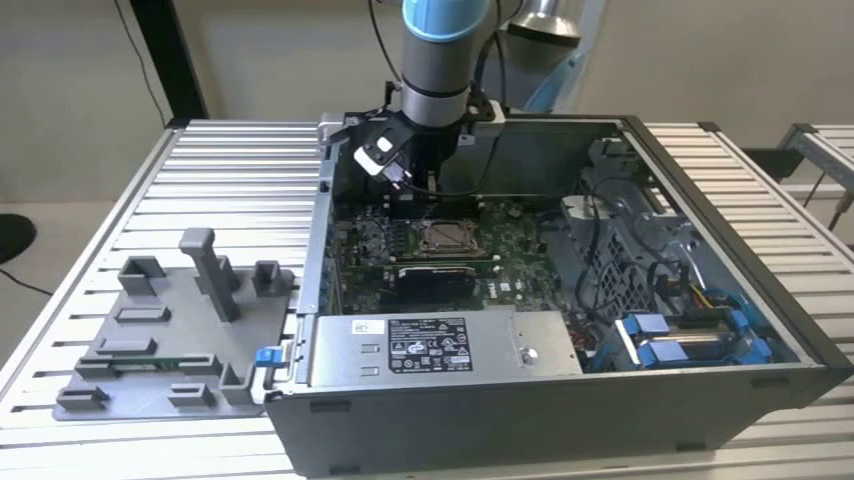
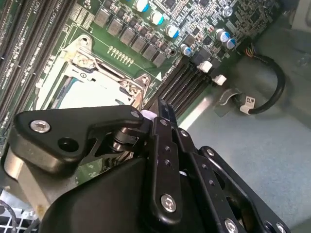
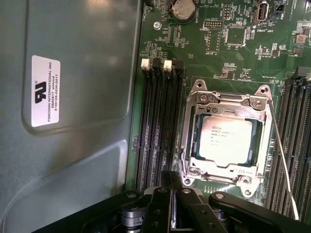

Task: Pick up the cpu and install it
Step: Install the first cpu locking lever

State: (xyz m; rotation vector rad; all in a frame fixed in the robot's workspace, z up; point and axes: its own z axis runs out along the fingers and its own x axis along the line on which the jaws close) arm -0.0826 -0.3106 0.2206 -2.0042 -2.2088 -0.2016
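We see the cpu point(image 3: 226, 138) seated in the mobo socket frame point(image 3: 191, 145), inside the PC case point(image 1: 534, 420). Just above the socket's edge hangs the gripper point(image 3: 171, 177), fingers pressed together w/ nothing btwn them. Its body is cropped in both wrist views.

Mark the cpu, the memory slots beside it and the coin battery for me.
cpu point(image 3: 226, 138): first wrist view, middle of its silvery top, seated in the socket.
memory slots point(image 3: 159, 128): first wrist view, midway along the black slots beside the socket.
coin battery point(image 3: 183, 7): first wrist view, its round metal face.
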